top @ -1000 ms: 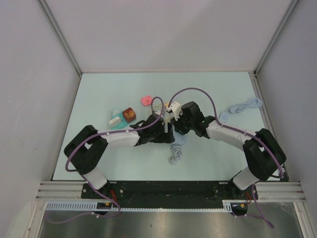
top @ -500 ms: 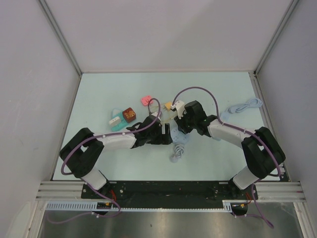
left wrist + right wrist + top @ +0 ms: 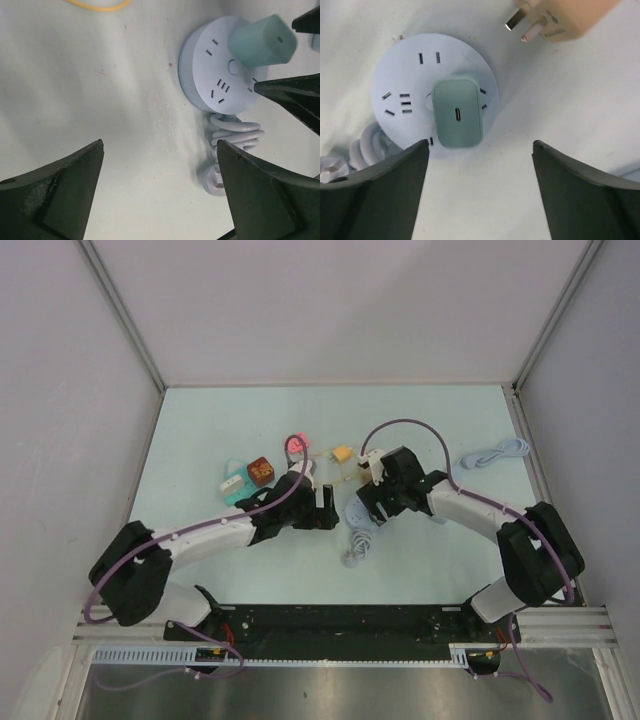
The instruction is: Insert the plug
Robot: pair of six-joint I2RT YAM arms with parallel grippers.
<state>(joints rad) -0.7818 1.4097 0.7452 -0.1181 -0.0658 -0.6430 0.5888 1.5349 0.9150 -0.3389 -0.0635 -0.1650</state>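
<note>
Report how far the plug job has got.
Done, it seems: the teal plug stands upright in the round socket hub, apparently seated. In hand: nothing; the right gripper is open above it, the left gripper open beside the hub. Left: perhaps only retreating; an orange plug lies loose nearby.

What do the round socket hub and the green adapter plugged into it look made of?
Round socket hub: seemingly hard moulded plastic, pale matte surface, crisp slot edges. Green adapter: likely plastic too, smooth satin mint shell, rounded corners.
</note>
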